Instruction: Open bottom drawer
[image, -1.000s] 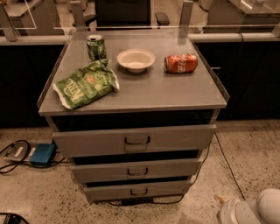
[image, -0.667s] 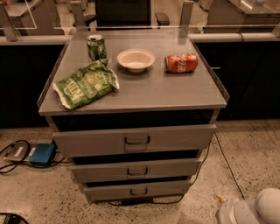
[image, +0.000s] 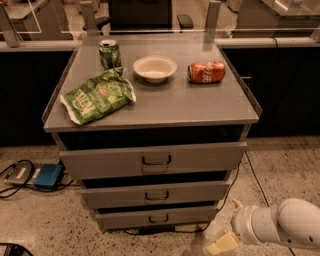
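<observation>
The grey metal cabinet has three drawer fronts. The bottom drawer (image: 157, 218) is the shortest and narrowest, near the floor, with a small dark loop handle (image: 158, 218); its front stands about flush below the others. My gripper (image: 226, 235) is at the lower right, on the end of the white arm (image: 280, 223), low above the floor and to the right of the bottom drawer, not touching it. One pale finger (image: 223, 244) points down-left.
On the cabinet top (image: 175, 105): a green can (image: 109, 53), a green chip bag (image: 97, 96), a white bowl (image: 155, 68) and a red can lying on its side (image: 206, 72). A blue box with cables (image: 47, 176) lies on the floor at left. A cable (image: 255, 177) runs along the floor at right.
The white arm and gripper have come a little further into view at the lower right, moving left toward the cabinet. The drawers have not moved.
</observation>
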